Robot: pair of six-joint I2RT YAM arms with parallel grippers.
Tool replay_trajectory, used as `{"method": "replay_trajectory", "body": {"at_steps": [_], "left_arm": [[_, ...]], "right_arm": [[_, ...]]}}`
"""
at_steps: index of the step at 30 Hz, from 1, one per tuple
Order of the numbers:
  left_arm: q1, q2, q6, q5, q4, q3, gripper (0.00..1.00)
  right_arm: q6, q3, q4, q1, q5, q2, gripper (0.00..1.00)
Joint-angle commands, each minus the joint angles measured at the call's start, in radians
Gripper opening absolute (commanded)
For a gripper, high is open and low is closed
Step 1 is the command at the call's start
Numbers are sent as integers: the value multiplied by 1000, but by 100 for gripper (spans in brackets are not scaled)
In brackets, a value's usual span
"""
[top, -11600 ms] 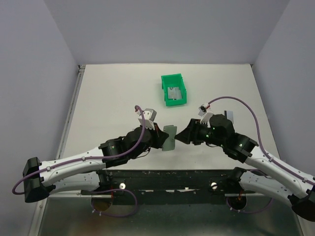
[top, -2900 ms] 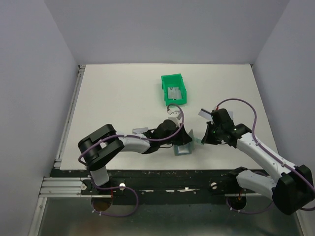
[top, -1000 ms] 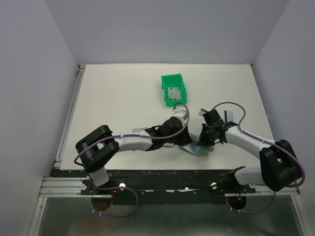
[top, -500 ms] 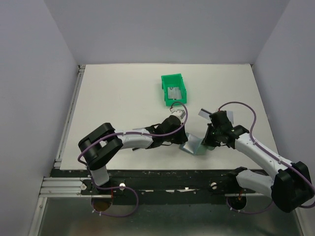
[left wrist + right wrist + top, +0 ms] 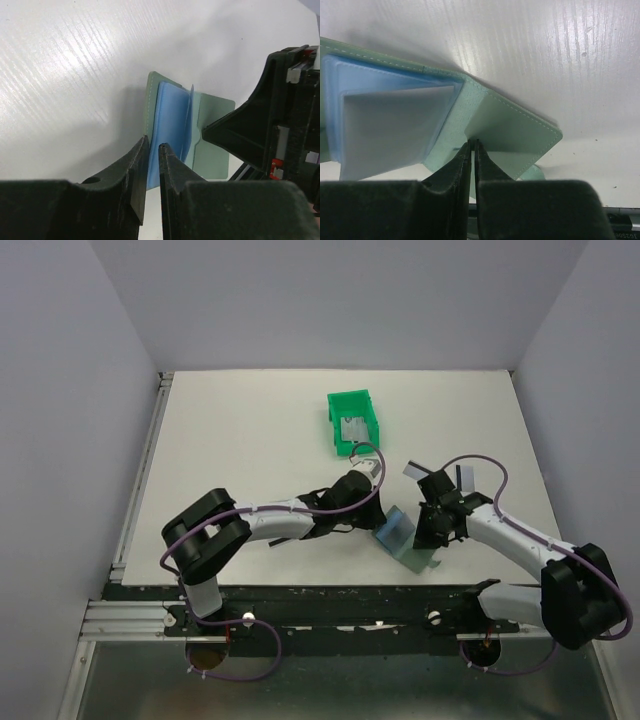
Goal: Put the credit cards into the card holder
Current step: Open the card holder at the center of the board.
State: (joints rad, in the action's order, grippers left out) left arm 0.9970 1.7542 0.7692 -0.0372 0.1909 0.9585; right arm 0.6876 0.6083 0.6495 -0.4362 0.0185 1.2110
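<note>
Where both arms reach inward, worktop (image 5: pixel 230 440): flat white board carrying everything.
Bin (image 5: pixel 334 425): bright green open plastic box, toward the far side, well apart from the arm tips.
Card holder (image 5: pixel 400 530): grey-green folding wallet with pale blue pockets, opened out near the front edge between the two pincers.
Left pincer (image 5: pixel 152 147): slightly open at the wallet's blue-pocket side.
Right pincer (image 5: pixel 472 142): almost pressed together, nipping the green cover flap.
Credit card (image 5: pixel 354 427): thin silvery-grey rectangle lying inside the bin.
</note>
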Motion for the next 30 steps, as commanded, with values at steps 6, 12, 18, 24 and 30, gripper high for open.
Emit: {"method": "replay_trajectory", "body": {"at_steps": [6, 12, 18, 24, 30], "left_arm": [[3, 31, -18, -27, -13, 37, 28], [3, 44, -24, -26, -30, 42, 28], [3, 88, -21, -46, -48, 63, 28], [14, 151, -13, -87, -38, 95, 27], [22, 189, 16, -145, 19, 91, 26]], "right_arm": [[0, -33, -36, 7, 6, 47, 13], [9, -30, -36, 7, 6, 53, 13], [7, -28, -36, 7, 5, 58, 13], [7, -28, -34, 7, 3, 58, 13], [7, -27, -36, 8, 0, 65, 13]]}}
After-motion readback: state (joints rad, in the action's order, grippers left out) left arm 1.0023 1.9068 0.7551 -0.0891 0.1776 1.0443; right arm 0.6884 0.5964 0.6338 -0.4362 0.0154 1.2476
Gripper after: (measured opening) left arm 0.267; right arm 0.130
